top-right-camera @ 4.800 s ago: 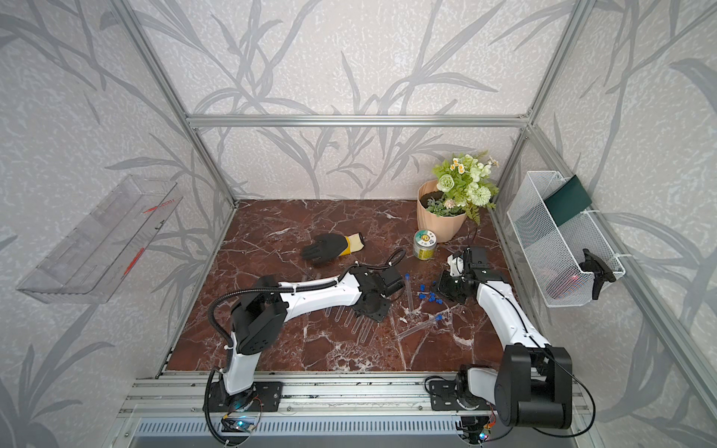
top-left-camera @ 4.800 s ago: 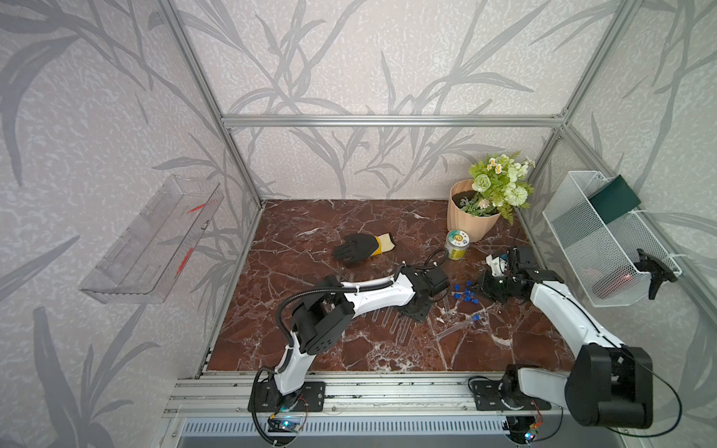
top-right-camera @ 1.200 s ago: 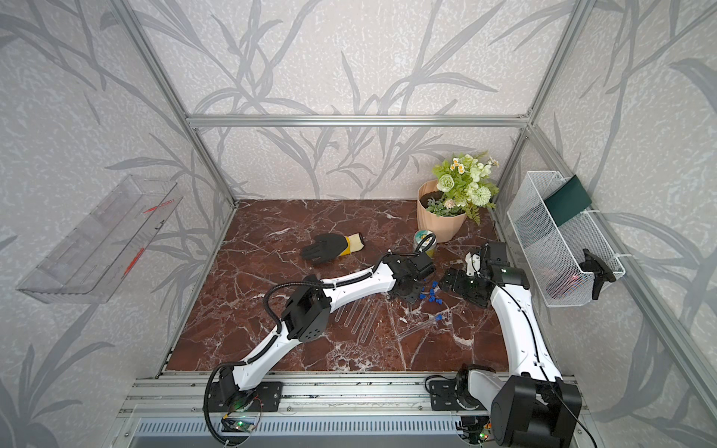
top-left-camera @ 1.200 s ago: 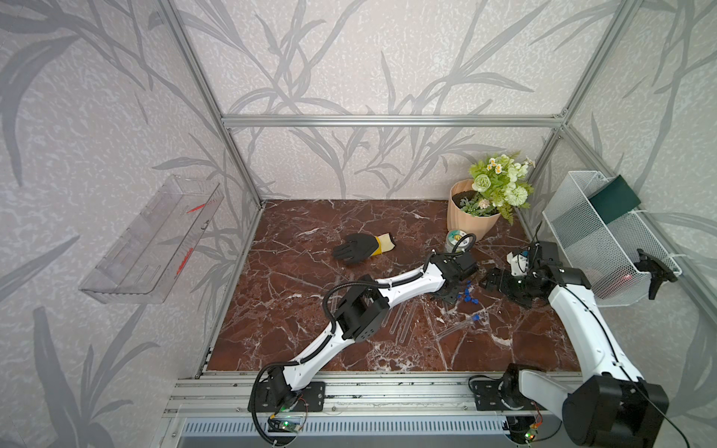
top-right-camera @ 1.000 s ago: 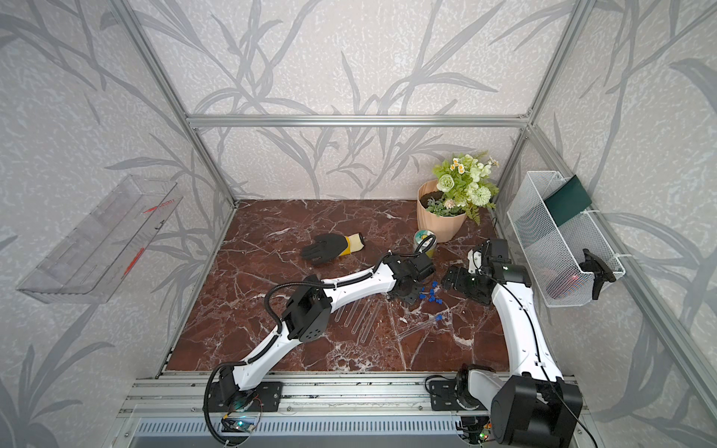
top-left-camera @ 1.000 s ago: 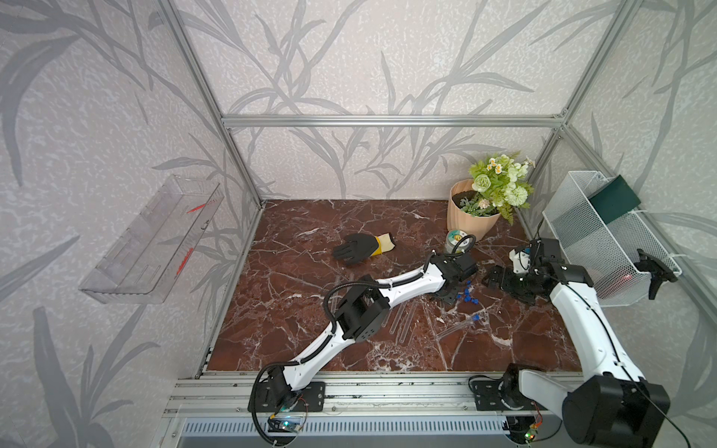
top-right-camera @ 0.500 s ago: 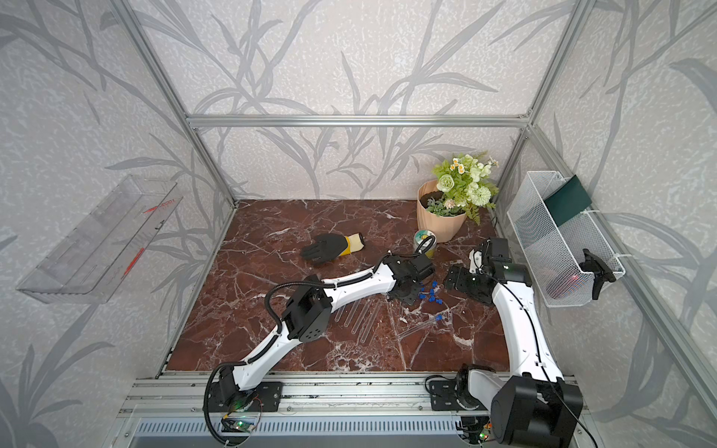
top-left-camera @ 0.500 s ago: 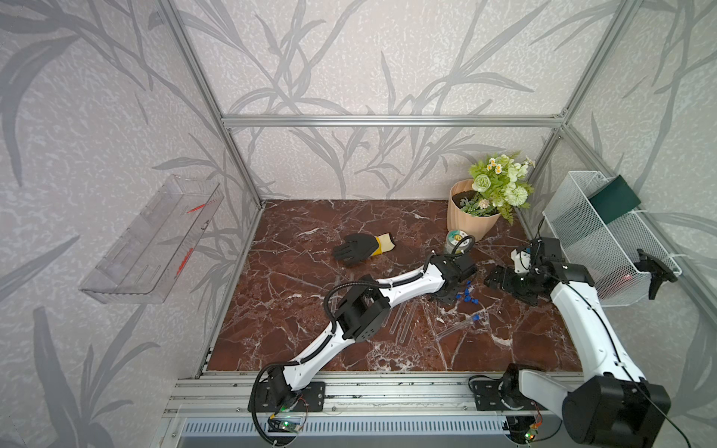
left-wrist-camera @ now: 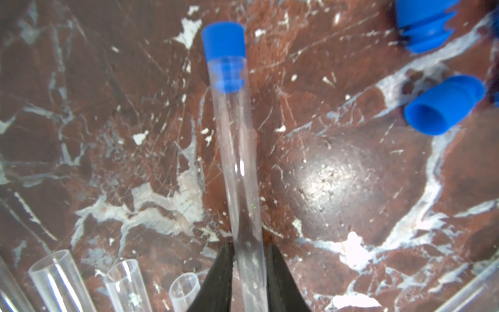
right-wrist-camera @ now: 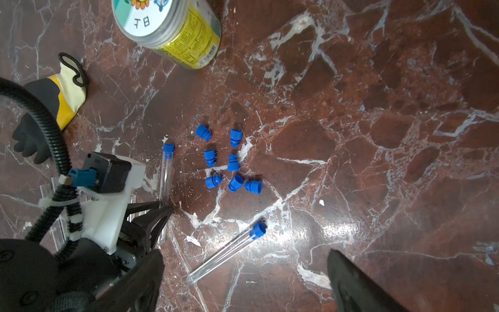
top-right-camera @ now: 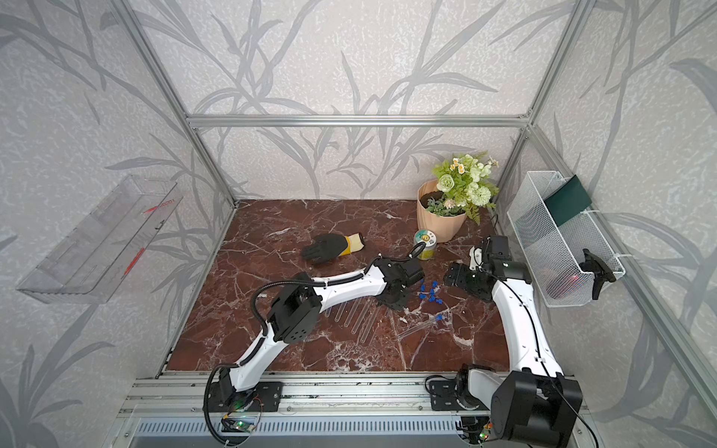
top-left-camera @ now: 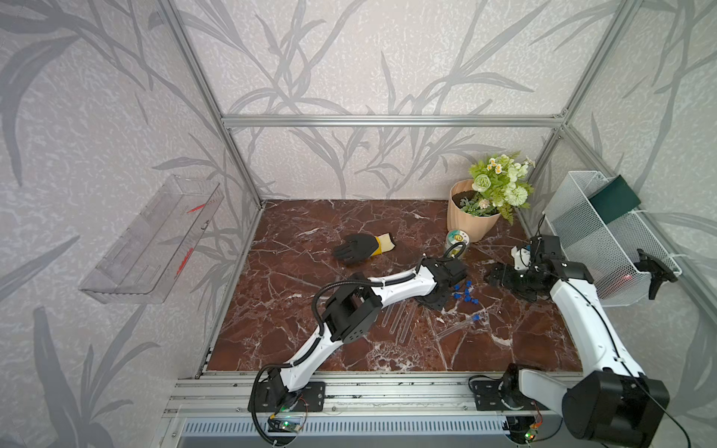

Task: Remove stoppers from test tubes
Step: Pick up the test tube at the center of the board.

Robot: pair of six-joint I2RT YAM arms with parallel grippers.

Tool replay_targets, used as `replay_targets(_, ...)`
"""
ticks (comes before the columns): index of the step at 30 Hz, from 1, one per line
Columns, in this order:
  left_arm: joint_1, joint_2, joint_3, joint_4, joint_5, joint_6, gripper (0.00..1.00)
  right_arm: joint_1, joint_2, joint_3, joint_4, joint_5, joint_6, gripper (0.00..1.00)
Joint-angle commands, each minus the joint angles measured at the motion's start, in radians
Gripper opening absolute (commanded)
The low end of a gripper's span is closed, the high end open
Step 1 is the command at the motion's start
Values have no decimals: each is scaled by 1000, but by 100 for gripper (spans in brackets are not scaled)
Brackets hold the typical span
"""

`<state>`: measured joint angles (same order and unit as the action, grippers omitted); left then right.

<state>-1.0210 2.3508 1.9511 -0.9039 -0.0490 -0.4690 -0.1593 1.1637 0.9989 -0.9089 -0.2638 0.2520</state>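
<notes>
My left gripper (left-wrist-camera: 249,259) is shut on the lower part of a clear test tube (left-wrist-camera: 237,162) that has a blue stopper (left-wrist-camera: 224,40) in its mouth. The tube lies low along the marble floor. Several loose blue stoppers (right-wrist-camera: 229,162) lie just beyond it, seen in both top views (top-left-camera: 463,293) (top-right-camera: 428,293). A second stoppered test tube (right-wrist-camera: 226,251) lies apart, below my right gripper (right-wrist-camera: 244,254), which hangs open and holds nothing. Several open tubes (top-left-camera: 399,322) lie beside the left arm.
A black and yellow glove (top-left-camera: 359,248) lies at the back middle. A yellow can (top-left-camera: 457,238) and a flower pot (top-left-camera: 471,221) stand at the back right. A wire basket (top-left-camera: 605,240) hangs on the right wall and a clear tray (top-left-camera: 155,248) on the left wall.
The left gripper's jaws have closed on the stoppered tube within the last second. The left arm has moved a little to the left, the right arm has stayed almost where it was, and the right gripper has stayed open.
</notes>
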Motion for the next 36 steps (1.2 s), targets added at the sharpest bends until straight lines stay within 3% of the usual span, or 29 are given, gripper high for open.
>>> replay_targets(1, 17, -22, 4, -17, 32, -29, 27, -4, 1, 16, 20, -13, 13, 94)
replay_targets(11, 51, 68, 132, -51, 43, -18, 30, -4, -21, -4, 16, -22, 16, 94)
replay_targets(23, 49, 123, 167, -56, 55, -39, 27, -5, -35, -19, 18, -23, 20, 94)
replay_targets(36, 50, 89, 178, -59, 69, -38, 9, -4, -39, -22, 25, -37, 33, 94)
